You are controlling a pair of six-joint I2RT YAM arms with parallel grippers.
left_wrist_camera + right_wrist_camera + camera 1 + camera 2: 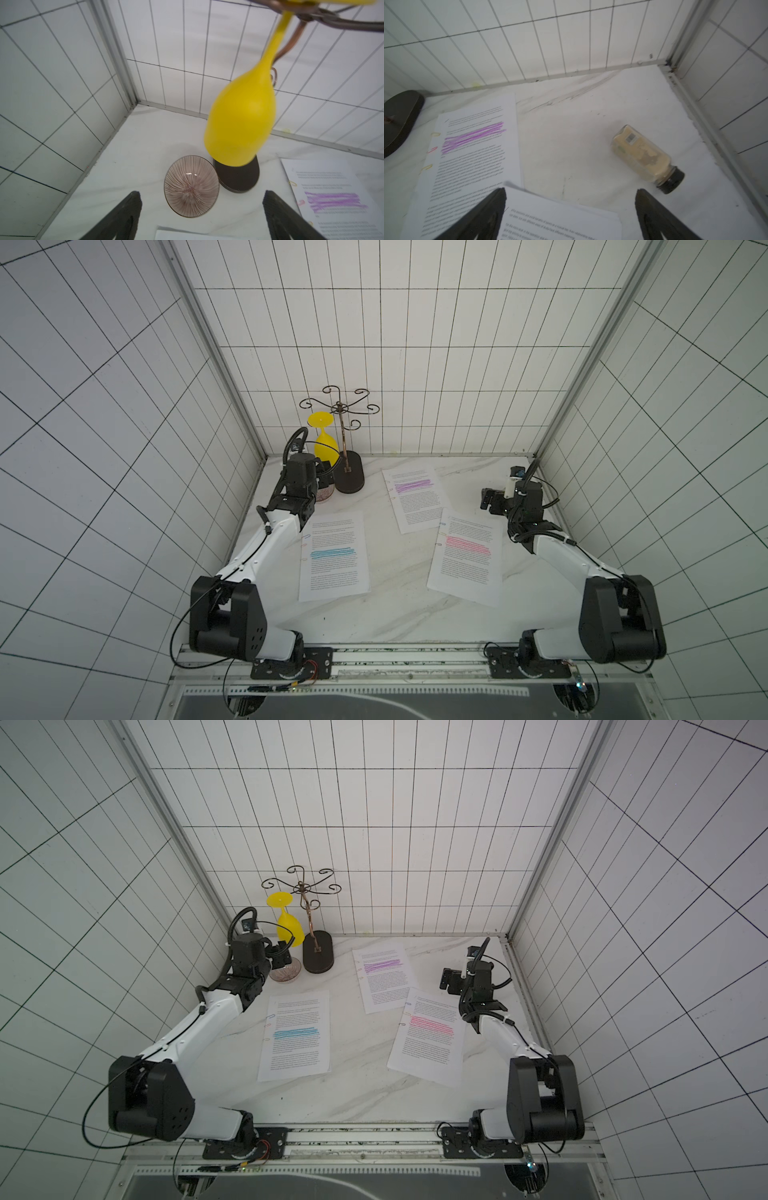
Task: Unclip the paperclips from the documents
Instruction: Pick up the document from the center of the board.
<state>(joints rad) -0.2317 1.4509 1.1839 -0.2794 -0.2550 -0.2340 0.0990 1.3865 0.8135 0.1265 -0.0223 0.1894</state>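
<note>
Three documents lie flat on the marble table in both top views: one with a blue band (334, 556), one with a purple band (413, 497), one with a pink band (467, 556). Small paperclips sit along each left edge, at the blue one (306, 536), the purple one (432, 149) and the pink one (442, 524). My left gripper (326, 470) hangs open above a ribbed bowl (191, 186) at the back left, holding nothing. My right gripper (486, 499) is open above the pink document's far corner (560, 218), also holding nothing.
A yellow glass (325, 443) hangs upside down on a wire rack with a dark oval base (349, 475), close to my left gripper. A spice bottle (648, 158) lies on its side near the back right corner. Tiled walls enclose three sides.
</note>
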